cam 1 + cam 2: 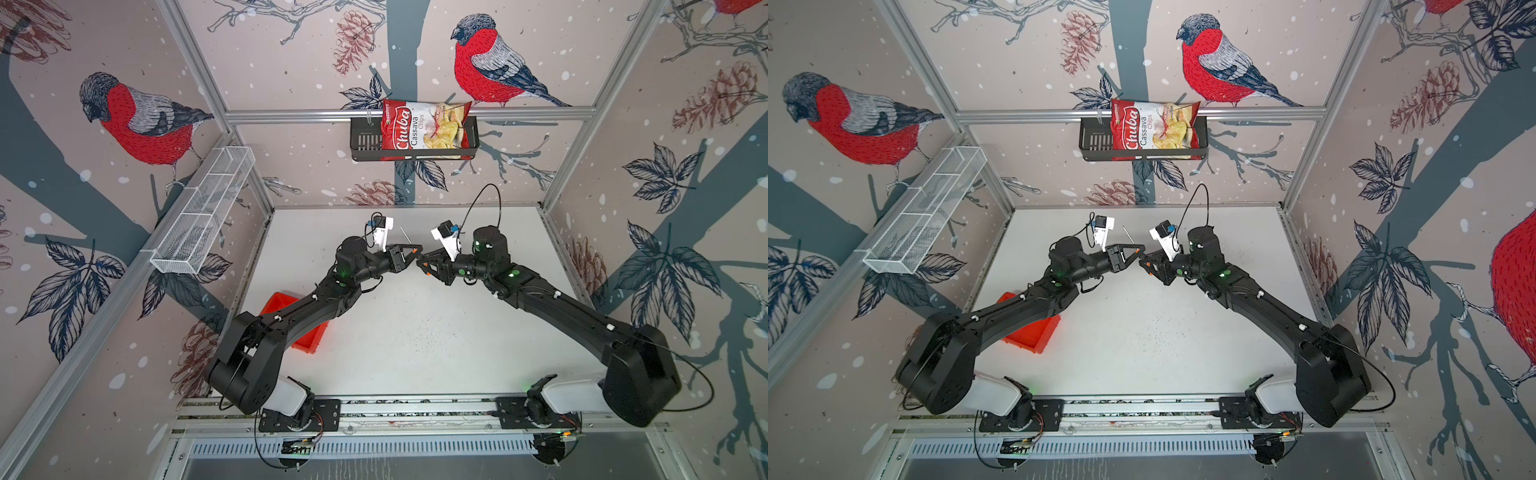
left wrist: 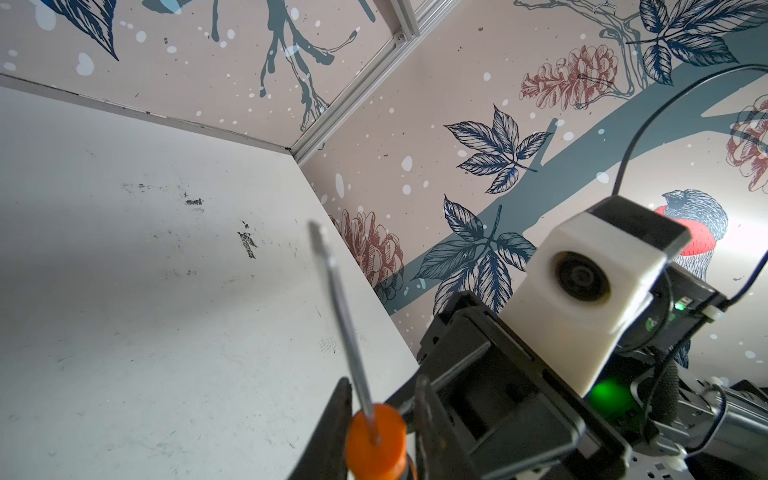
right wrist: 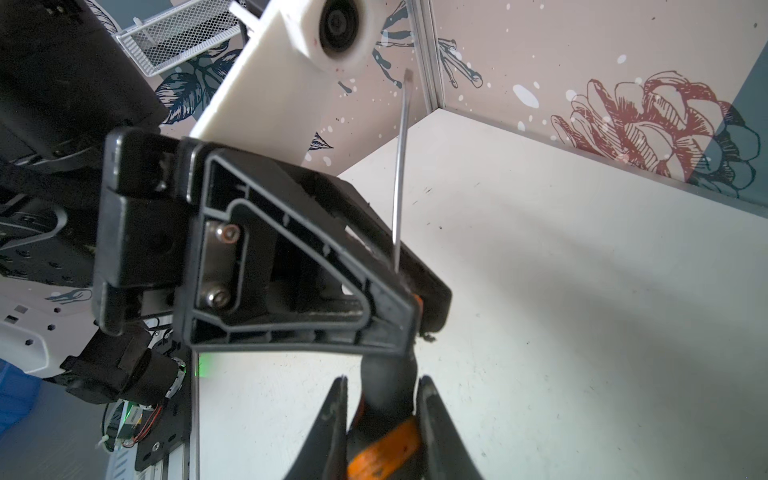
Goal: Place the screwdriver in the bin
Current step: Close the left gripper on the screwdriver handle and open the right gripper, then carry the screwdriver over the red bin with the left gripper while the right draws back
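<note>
1. You have one screwdriver, and both grippers are on it. It hangs in the air above the white table, well apart from the bin, on the bin's back-wall side, and not inside it.
2. Your left gripper is pressed together on the round orange collar where the shaft begins. The thin silver shaft juts out free past its jaws, blurred in the left wrist view.
3. Your right gripper pinches the other end, with the stubby orange-and-black handle wedged between its black jaws.
4. You have one bin, a shallow rectangular tray of bright red-orange plastic with low walls. It lies flat on the table, partly covered by the left arm in both top views.
5. You have two baskets, both mounted higher than the bin. One is a long white wire-mesh basket split by cross dividers, on the side wall nearest the bin. The other is a black slotted metal basket on the back-wall rail, far beyond the bin.
6. One crinkled red-and-white bag sits in the black basket; it reads "Chuba Cassava Chips".
7. The table around the bin is matte white, flecked with dark scuffs. The walls carry printed red-breasted birds, pine cones and leaves.
</note>
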Motion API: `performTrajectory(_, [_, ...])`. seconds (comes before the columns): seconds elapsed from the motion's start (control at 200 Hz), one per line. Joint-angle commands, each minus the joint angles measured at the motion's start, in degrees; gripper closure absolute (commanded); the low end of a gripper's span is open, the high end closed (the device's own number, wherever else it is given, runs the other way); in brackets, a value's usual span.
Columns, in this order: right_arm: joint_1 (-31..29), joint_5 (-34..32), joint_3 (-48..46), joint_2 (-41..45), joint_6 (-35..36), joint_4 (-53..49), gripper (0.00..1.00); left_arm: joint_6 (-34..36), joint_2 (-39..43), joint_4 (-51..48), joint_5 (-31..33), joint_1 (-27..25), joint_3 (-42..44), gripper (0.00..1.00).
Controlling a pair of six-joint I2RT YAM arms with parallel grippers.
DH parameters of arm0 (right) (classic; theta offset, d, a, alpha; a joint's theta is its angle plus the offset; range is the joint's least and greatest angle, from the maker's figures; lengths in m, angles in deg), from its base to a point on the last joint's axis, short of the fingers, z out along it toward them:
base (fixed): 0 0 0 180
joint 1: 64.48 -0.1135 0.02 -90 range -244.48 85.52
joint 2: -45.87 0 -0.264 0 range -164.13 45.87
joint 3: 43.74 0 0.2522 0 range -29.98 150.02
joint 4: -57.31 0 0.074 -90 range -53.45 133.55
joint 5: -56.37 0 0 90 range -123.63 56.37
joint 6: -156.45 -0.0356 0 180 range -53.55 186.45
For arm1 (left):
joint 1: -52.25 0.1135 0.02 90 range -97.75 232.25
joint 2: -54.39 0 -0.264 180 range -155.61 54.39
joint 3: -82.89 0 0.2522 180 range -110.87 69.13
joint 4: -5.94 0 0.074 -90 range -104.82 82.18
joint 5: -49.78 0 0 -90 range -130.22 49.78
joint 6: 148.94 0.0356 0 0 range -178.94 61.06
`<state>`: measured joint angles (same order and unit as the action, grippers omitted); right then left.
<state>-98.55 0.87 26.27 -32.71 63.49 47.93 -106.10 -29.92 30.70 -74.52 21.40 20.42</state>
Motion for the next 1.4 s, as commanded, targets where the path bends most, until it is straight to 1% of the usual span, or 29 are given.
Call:
performTrajectory(0.0, [-0.13,0.13,0.53,-0.12,0.75,1.31,0.95,0.05,0.54,3.05,-0.32,0.11,0.29,0.78])
performTrajectory(0.085, [-0.13,-0.05,0.7,-0.24,0.81,1.16,0.94,0.05,0.71,2.8,0.03,0.15,0.41,0.82])
performTrajectory(0.215, [-0.13,-0.4,0.92,-0.24,0.93,0.98,0.89,0.2,0.95,2.06,0.78,0.16,0.4,0.86])
performTrajectory(0.265, [-0.13,-0.61,1.08,-0.16,0.94,0.89,0.83,0.22,1.08,1.62,1.24,0.25,0.38,0.87])
performTrajectory(0.41, [-0.17,-0.93,1.49,0.1,1.58,0.81,0.57,-0.1,1.82,0.94,2.58,0.67,1.16,0.9])
performTrajectory(0.515, [-0.39,-0.77,1.67,0.19,2.46,0.76,0.48,-0.21,3.06,0.68,3.89,1.26,2.33,0.91])
performTrajectory(0.6, [-0.89,-0.56,2.01,0.14,3.16,0.63,0.36,-0.18,4.58,0.29,5.36,2.08,3.9,0.92])
performTrajectory(0.826, [-3.52,-0.33,3.63,-1.64,5.61,0.4,0.15,0.21,10.57,-3.82,7.6,5.78,7.88,0.93])
performTrajectory(0.996, [-6.53,0.28,6.08,-4.73,7.74,0.36,0.03,2.09,17.84,-12.89,11.76,8.74,11.26,0.93])
performTrajectory(1.051, [-7.65,0.62,7.17,-5.98,8.51,0.27,0.0,2.5,20.53,-15.53,12.83,9.8,12.55,0.93])
performTrajectory(1.121, [-9.09,0.65,8.48,-7.53,9.45,0.09,0.0,2.51,23.94,-19.41,14.44,11.21,13.89,0.93])
performTrajectory(1.231, [-10.73,0.7,10.23,-9.96,10.55,-0.03,0.0,3.04,29.01,-28.88,17.67,13.1,14.54,0.93])
performTrajectory(1.396, [-13.4,0.59,12.16,-12.31,12.09,-0.1,0.0,4.27,36.58,-40.98,22.38,14.81,15.02,0.93])
